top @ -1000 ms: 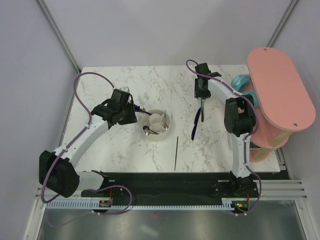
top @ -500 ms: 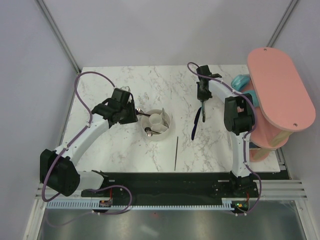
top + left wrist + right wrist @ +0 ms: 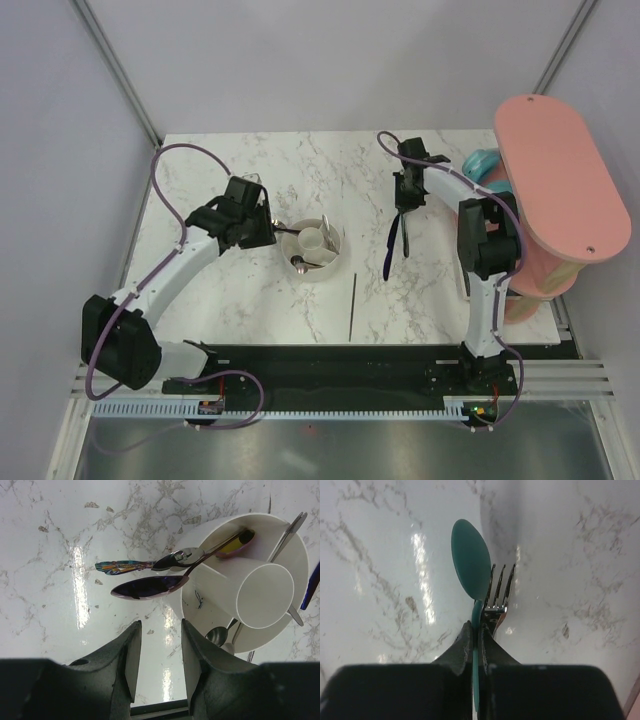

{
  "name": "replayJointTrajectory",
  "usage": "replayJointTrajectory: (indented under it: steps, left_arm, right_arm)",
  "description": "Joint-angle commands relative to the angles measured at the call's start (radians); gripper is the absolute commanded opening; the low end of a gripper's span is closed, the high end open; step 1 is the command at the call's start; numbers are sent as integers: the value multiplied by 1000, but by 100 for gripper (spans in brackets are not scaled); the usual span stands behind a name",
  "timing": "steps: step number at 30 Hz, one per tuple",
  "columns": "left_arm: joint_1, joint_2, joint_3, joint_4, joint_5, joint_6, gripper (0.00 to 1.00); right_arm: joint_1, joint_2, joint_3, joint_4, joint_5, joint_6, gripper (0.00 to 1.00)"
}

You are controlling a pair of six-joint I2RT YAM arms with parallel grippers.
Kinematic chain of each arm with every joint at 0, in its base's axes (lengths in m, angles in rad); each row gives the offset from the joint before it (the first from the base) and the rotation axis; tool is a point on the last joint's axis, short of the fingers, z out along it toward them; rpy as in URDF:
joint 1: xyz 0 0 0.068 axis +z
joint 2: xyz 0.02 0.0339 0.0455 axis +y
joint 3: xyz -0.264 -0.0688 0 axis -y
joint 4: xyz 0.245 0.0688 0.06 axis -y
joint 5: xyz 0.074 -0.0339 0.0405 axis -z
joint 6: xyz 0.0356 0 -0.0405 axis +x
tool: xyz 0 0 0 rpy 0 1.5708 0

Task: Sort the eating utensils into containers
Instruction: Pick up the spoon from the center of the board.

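Pick-up in hand: right gripper [image 3: 479, 628] pinches a teal spoon [image 3: 471, 560] beside a fork [image 3: 500, 587], left gripper [image 3: 160, 630] spread by the holder [image 3: 220, 587]; next, probably carry it there.

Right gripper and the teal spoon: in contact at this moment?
Touching. The right wrist view shows the right gripper shut on the teal spoon at its neck, the teal handle running between the jaws with no gap.

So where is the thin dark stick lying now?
In the top view, the stick lies alone on the table, nearer the arm bases than the white holder and slightly to its right.
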Motion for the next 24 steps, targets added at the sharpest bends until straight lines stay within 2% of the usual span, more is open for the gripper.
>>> replayJointTrajectory:
  steps: [1, 6, 10, 17, 24]
  left_arm:
    - [5, 28, 32, 3, -28, -48, 45]
    - [5, 36, 43, 4, -31, -61, 45]
    - [3, 51, 49, 4, -22, -41, 45]
    - [5, 102, 54, 1, 104, -18, 43]
    - [3, 62, 17, -2, 156, -4, 45]
  right_arm:
    - [2, -150, -75, 43, -150, 20, 0]
    - [4, -281, -193, 89, -251, 57, 0]
    - [8, -343, -222, 89, -261, 31, 0]
    - [19, -372, -227, 86, -282, 28, 0]
    - [33, -381, -193, 86, -298, 41, 0]
